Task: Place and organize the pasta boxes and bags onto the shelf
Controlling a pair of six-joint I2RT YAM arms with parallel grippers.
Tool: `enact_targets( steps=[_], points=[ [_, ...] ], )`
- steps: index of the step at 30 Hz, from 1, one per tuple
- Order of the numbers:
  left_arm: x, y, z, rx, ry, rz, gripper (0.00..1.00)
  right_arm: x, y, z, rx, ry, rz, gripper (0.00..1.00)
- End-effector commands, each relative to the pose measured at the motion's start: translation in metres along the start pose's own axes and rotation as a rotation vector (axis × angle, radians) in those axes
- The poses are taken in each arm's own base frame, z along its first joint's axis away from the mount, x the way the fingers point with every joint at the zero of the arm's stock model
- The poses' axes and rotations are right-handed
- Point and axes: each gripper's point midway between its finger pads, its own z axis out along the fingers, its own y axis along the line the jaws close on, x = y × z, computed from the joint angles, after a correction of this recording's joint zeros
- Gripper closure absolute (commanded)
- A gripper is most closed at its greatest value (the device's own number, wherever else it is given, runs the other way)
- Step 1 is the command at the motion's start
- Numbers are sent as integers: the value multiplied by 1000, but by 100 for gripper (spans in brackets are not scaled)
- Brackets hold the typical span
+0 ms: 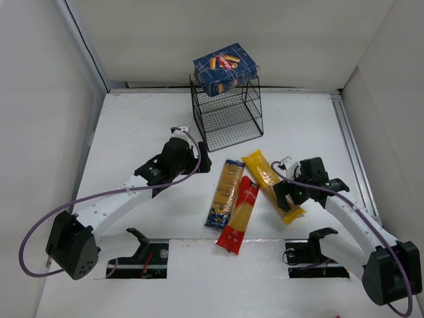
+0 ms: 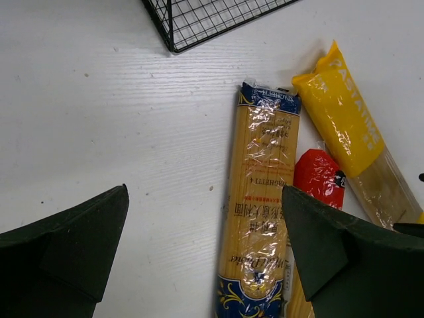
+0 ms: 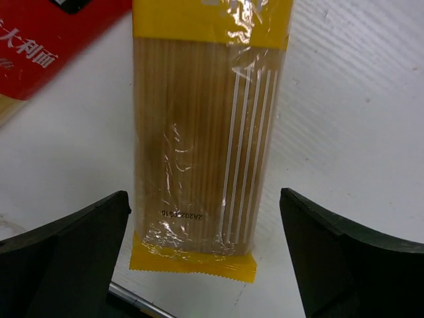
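Note:
The dark blue pasta box (image 1: 225,68) lies tilted on top of the black wire shelf (image 1: 228,114) at the back; the shelf's tiers look empty. Three spaghetti packets lie side by side on the table: orange-tan with dark blue ends (image 1: 225,193), red (image 1: 240,213) and yellow (image 1: 271,184). My left gripper (image 1: 196,159) is open and empty, just left of the orange-tan packet (image 2: 262,199), above the table. My right gripper (image 1: 286,199) is open, its fingers either side of the yellow packet's near end (image 3: 199,132), not closed on it.
The shelf's front corner (image 2: 205,20) is close ahead of the left gripper. The red packet (image 2: 320,179) overlaps the orange-tan one's side. White walls enclose the table on three sides. Two dark cut-outs (image 1: 142,255) sit by the arm bases.

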Motion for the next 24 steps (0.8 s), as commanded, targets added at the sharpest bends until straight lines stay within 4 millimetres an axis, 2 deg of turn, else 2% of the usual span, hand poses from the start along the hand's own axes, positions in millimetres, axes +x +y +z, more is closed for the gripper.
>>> enact_targets(
  steps=[1, 3, 5, 7, 9, 10, 11, 17, 18, 19, 20, 21, 22, 23, 24],
  points=[
    [-9, 0, -10, 0, -63, -41, 0, -5, 8, 0, -24, -35, 68, 0],
    [-8, 3, -10, -16, -63, -39, 0, -6, 8, 5, -31, -44, 66, 0],
    [-11, 7, -9, -39, -78, -40, 0, 7, 7, 12, -25, -1, 87, 0],
    [-11, 7, -9, -43, -72, -39, 0, 8, -2, 19, 19, 9, 87, 0],
    [-11, 11, -5, -73, -66, -35, 0, 8, -7, 23, 30, 14, 65, 0],
    [-16, 8, -6, -67, -76, -27, 0, -6, -7, 25, 23, -26, 29, 0],
    [-15, 12, -3, -85, -73, -24, 0, -8, -7, 28, 12, -22, 19, 0],
    [-34, 7, -6, -108, -100, -27, 0, -9, 5, 48, -29, 33, -10, 0],
    [-36, 11, -6, -129, -114, -27, 0, -2, 9, 53, -43, 67, -4, 11],
    [-39, 9, -7, -128, -117, -28, 0, -2, 9, 56, -39, 70, -12, 27],
    [-46, 8, -9, -131, -134, -22, 0, 0, 8, 58, -18, 87, -10, 53],
    [-44, 10, -9, -136, -127, -20, 0, -3, 5, 58, 2, 75, -2, 85],
    [-48, 9, -9, -145, -138, -21, 0, -5, 7, 58, 9, 69, -1, 100],
    [-54, 8, -11, -148, -154, -24, 0, -6, 0, 55, 50, 64, -4, 100],
    [-52, 9, -7, -154, -144, -21, 0, -13, -1, 51, 74, 48, -9, 100]
  ],
)
